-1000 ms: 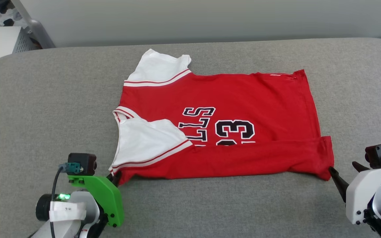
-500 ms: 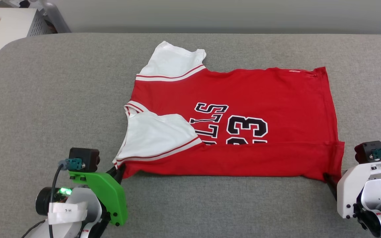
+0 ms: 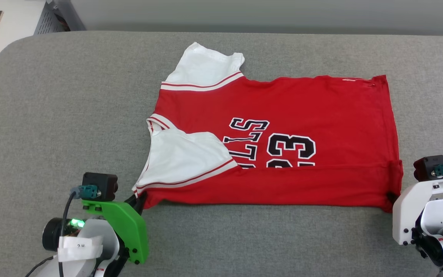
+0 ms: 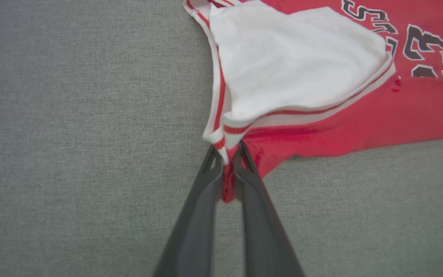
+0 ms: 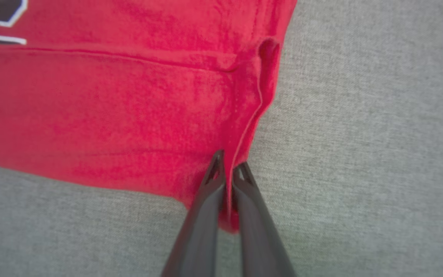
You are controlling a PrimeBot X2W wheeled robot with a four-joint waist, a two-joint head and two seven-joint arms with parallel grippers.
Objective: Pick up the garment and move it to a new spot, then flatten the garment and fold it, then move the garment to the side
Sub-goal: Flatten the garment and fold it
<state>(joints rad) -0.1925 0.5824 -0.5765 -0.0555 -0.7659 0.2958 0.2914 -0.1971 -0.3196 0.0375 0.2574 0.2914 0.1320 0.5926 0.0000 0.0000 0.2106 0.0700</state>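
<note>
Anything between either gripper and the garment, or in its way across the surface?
Nothing visible. The left gripper is shut on the garment at its near sleeve-side corner, the right gripper on its near hem corner. No other object lies on the grey surface.

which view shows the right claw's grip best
Right wrist view: close up, the right claw is shut on the garment's red hem corner. In the head view that claw is mostly hidden behind its white mount. The left wrist view shows the garment's sleeve end instead.
</note>
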